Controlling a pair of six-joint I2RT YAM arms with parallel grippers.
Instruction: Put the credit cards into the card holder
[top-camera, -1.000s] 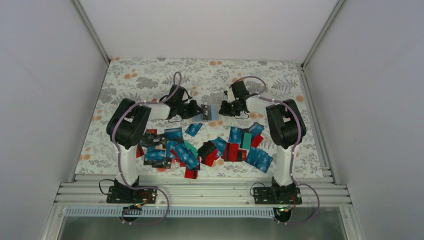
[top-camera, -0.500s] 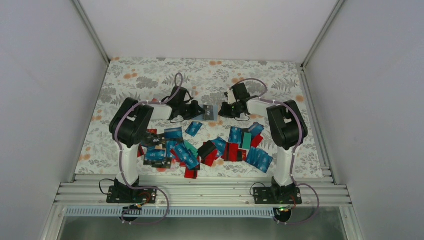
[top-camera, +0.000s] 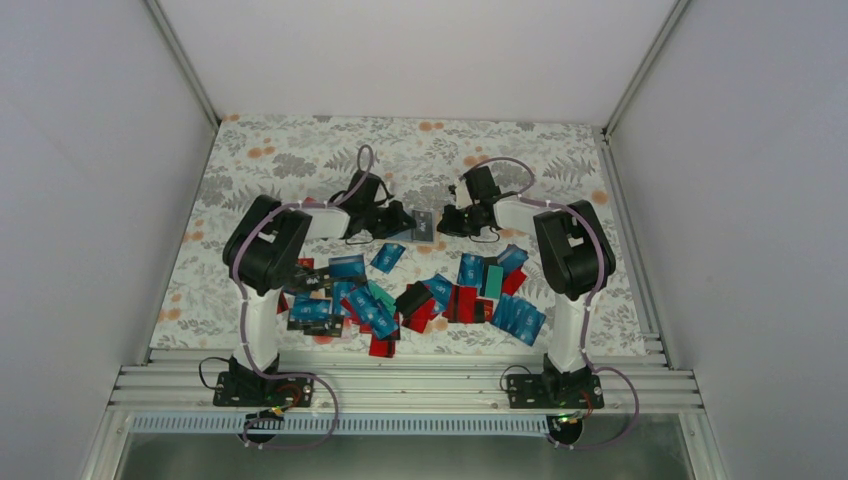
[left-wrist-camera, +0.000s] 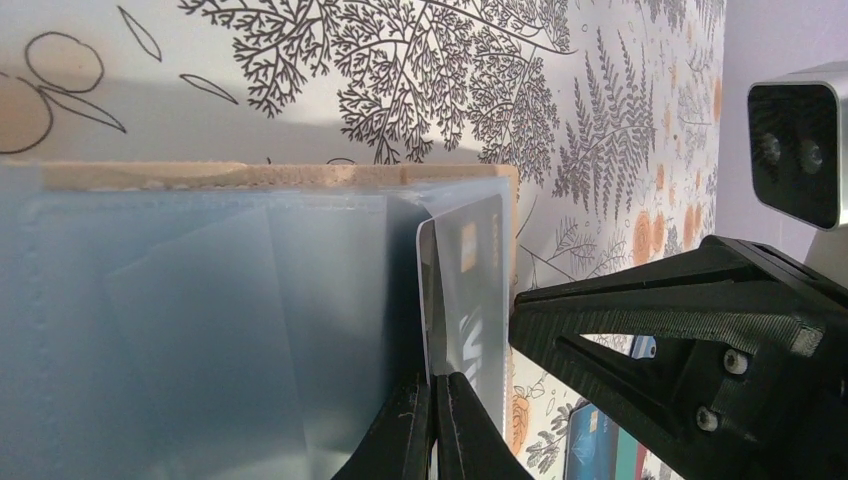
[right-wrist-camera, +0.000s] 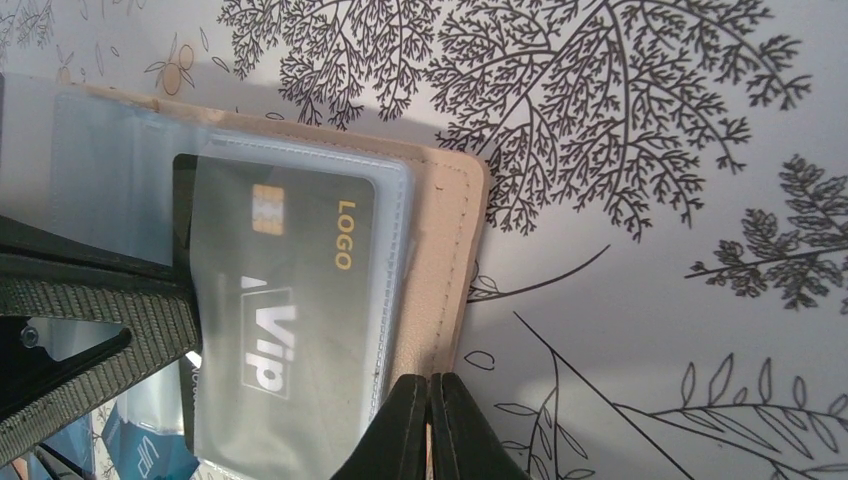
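Holder: the tan holder (right-wrist-camera: 452, 235) lies open on the floral cloth (top-camera: 300, 160), at the far middle of the table, between the two grippers.
Sleeve: a clear plastic sleeve (left-wrist-camera: 200, 330) covers the inside of the holder.
Black card: a black card (right-wrist-camera: 290, 270) with a gold chip and the words LOGO and VIP sits mostly inside the sleeve; one long edge sticks out toward the left arm.
Left gripper: the left gripper (left-wrist-camera: 435, 425) is clenched on the edge of the black card.
Right gripper: the right gripper (right-wrist-camera: 430, 425) is clenched too, and its tips pinch, as it seems, the tan border of the holder.
Cards: the other cards (top-camera: 515, 315), mostly blue, some red, teal or black, lie scattered and overlapping on the near half of the cloth, apart from the holder.
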